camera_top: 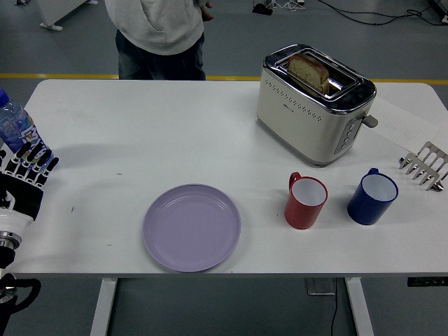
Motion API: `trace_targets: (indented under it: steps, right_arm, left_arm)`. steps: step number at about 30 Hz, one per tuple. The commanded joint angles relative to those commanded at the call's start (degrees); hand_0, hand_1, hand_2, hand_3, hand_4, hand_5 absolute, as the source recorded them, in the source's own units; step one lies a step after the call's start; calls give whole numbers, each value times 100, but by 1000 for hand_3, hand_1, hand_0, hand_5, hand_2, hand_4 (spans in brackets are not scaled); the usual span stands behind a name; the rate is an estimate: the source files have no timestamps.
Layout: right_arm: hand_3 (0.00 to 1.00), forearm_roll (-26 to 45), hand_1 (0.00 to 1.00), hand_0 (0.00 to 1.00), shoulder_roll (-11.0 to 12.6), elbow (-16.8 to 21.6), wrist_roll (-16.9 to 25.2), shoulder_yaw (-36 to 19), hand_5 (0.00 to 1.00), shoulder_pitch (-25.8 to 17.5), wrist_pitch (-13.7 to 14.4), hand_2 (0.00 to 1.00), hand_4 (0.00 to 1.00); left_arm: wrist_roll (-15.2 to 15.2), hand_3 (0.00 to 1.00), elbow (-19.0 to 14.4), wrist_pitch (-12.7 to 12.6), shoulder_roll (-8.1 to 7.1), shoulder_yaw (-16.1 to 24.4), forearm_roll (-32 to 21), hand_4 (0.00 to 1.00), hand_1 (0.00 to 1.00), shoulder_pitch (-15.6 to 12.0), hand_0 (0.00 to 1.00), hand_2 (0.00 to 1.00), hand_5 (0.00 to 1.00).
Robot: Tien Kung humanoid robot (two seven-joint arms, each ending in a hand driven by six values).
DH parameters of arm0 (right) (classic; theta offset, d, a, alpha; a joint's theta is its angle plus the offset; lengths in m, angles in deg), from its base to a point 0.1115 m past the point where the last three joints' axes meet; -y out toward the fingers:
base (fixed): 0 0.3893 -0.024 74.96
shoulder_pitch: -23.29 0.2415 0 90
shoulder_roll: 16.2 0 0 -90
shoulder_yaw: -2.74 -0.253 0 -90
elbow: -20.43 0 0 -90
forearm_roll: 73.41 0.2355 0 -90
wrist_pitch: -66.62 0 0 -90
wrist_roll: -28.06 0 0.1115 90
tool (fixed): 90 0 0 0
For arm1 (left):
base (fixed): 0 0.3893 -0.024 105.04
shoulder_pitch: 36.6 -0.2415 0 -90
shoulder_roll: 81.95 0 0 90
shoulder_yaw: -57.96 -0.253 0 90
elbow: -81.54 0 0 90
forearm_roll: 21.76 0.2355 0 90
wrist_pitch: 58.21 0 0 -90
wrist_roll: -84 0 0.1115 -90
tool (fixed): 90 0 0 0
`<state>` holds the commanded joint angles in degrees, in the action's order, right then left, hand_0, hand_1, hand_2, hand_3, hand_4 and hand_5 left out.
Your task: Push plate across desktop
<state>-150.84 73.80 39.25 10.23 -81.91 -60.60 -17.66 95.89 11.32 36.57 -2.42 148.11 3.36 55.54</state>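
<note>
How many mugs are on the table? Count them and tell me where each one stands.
2. The red mug stands in front of the toaster, right of the purple plate. The blue mug stands just right of the red one. None seems hidden.
</note>
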Motion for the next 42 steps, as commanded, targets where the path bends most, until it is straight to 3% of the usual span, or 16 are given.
trace_targets:
  steps: [11, 42]
  right_arm:
    - [656, 2, 586, 596, 0, -4, 11, -3, 695, 44, 2, 641, 176]
    - [653, -107, 586, 597, 0, -9, 10, -52, 664, 77, -32, 638, 181]
  left_arm:
    - [-57, 588, -71, 3, 120, 488, 131, 515, 708, -5, 686, 689, 998]
    - [-39, 591, -36, -46, 176, 420, 114, 526, 710, 106, 689, 689, 998]
